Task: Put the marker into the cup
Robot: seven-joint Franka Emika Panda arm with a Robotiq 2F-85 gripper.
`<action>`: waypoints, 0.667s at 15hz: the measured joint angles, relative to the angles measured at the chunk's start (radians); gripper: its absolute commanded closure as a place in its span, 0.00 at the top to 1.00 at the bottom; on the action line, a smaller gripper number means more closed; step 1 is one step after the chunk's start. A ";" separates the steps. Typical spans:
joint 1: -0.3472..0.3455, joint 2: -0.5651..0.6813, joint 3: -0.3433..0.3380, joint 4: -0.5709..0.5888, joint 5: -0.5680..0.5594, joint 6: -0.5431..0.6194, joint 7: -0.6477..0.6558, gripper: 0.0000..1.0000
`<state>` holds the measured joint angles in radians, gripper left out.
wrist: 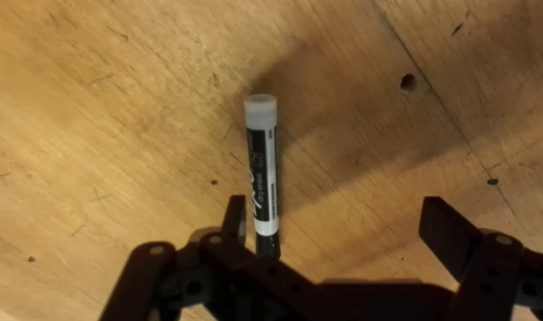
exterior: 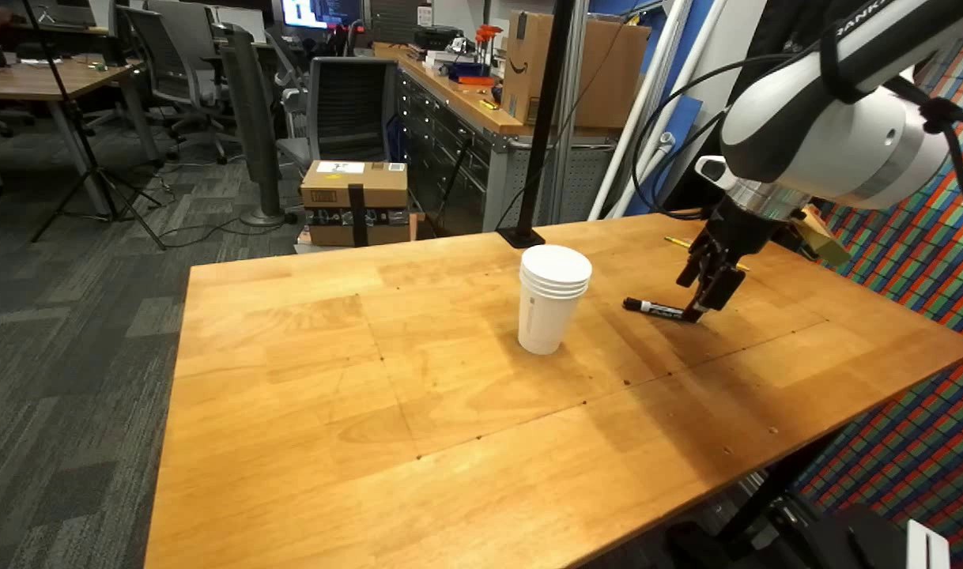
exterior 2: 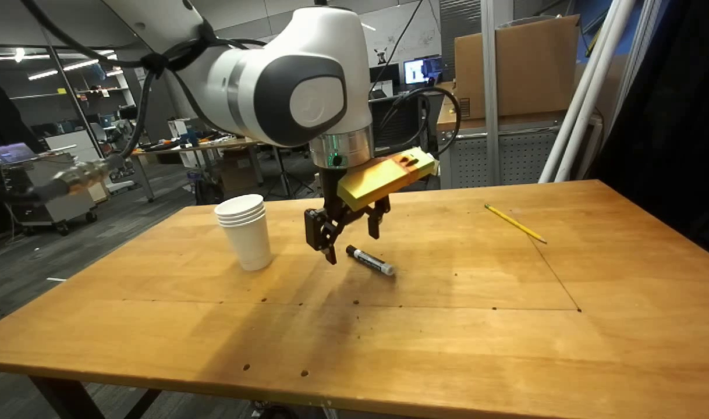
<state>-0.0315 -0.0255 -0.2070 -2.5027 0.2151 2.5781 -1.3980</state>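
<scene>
The marker (exterior: 657, 309) lies flat on the wooden table, black with a white band and whitish end. It also shows in an exterior view (exterior 2: 369, 261) and the wrist view (wrist: 262, 174). Its black cap end points toward the cup. The cup (exterior: 546, 312) is a stack of nested white paper cups, upright, also in an exterior view (exterior 2: 248, 241); its inside cannot be made out. My gripper (wrist: 336, 214) is open and empty, low over the marker. In the wrist view the marker lies between the fingers, close beside the left one, which partly hides the cap.
A yellow pencil (exterior 2: 514, 223) lies on the table (exterior 2: 506, 361) beyond the gripper. A yellow block (exterior 2: 386, 177) is fixed on my wrist. A black post (exterior: 541, 158) stands at the table's edge behind the cups. Cardboard boxes (exterior: 355, 201) stand beyond the table.
</scene>
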 measured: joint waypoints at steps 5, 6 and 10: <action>-0.023 0.055 0.023 0.072 0.051 -0.053 -0.077 1.00; -0.031 0.065 0.028 0.085 0.051 -0.061 -0.088 1.00; -0.063 0.112 0.048 0.125 0.051 -0.078 -0.121 1.00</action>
<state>-0.0943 0.0863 -0.1595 -2.3781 0.2660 2.5004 -1.5188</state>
